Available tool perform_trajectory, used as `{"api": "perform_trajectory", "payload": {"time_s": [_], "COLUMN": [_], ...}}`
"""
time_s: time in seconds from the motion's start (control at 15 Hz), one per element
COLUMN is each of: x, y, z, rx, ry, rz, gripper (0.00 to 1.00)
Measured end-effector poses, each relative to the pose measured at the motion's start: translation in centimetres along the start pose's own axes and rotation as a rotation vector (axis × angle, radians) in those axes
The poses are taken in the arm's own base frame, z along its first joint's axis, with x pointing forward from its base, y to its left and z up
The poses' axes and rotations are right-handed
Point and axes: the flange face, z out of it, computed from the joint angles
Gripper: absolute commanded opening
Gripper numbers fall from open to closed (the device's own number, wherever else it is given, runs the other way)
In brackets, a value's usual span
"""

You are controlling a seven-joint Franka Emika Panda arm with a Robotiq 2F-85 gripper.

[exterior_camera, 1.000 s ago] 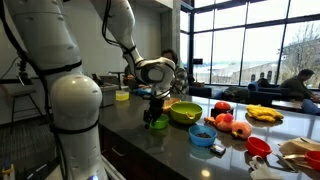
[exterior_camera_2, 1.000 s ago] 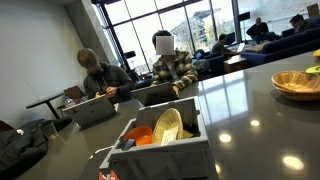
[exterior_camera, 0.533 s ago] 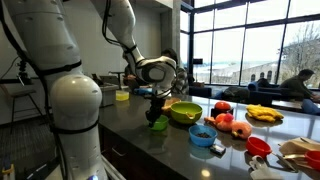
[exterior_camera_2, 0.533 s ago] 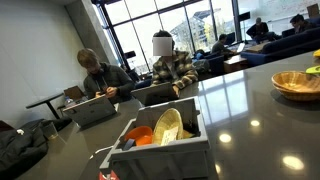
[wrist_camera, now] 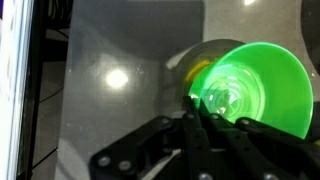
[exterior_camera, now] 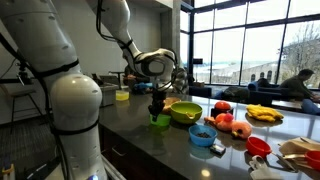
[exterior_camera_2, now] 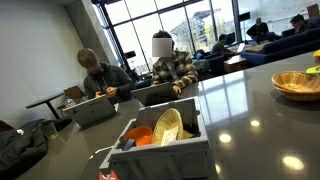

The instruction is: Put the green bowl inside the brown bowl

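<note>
The small bright green bowl (exterior_camera: 160, 121) is near the counter's front edge, just left of a large lime bowl. My gripper (exterior_camera: 156, 108) holds it from above. In the wrist view the black fingers (wrist_camera: 190, 118) are pinched on the near rim of the green bowl (wrist_camera: 250, 85), which looks slightly raised, with a shadow under it. My gripper (wrist_camera: 192, 108) is shut on that rim. A shallow tan-brown bowl (exterior_camera_2: 297, 84) sits at the right edge in an exterior view; my arm does not show there.
The large lime bowl (exterior_camera: 185, 112), a blue bowl (exterior_camera: 202, 134), fruit (exterior_camera: 222, 120), bananas (exterior_camera: 264, 115) and a red cup (exterior_camera: 258, 146) crowd the counter to the right. A yellow-green cup (exterior_camera: 122, 95) stands behind. A grey crate (exterior_camera_2: 160, 150) holds dishes.
The jaws have closed onto the green bowl's rim. The arm has risen a little, and the bowl has come up slightly with it.
</note>
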Motion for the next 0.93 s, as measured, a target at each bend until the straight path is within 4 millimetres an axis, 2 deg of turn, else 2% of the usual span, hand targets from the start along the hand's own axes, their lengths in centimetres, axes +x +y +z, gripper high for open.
{"api": "perform_trajectory", "payload": {"time_s": [0.27, 0.47, 0.67, 0.93], "x": [-0.2, -1.2, -2.6, -4.3], "y": [1.1, 1.8, 1.3, -0.6], "z": [-4.8, -7.5, -9.8, -12.2], "rx": [0.005, -0.021, -0.026, -0.026], "ry": [0.138, 0.211, 0.252, 0.287], "rz": [-0.087, -0.180, -0.305, -0.498], "gripper": [0.01, 0.01, 0.01, 0.01]}}
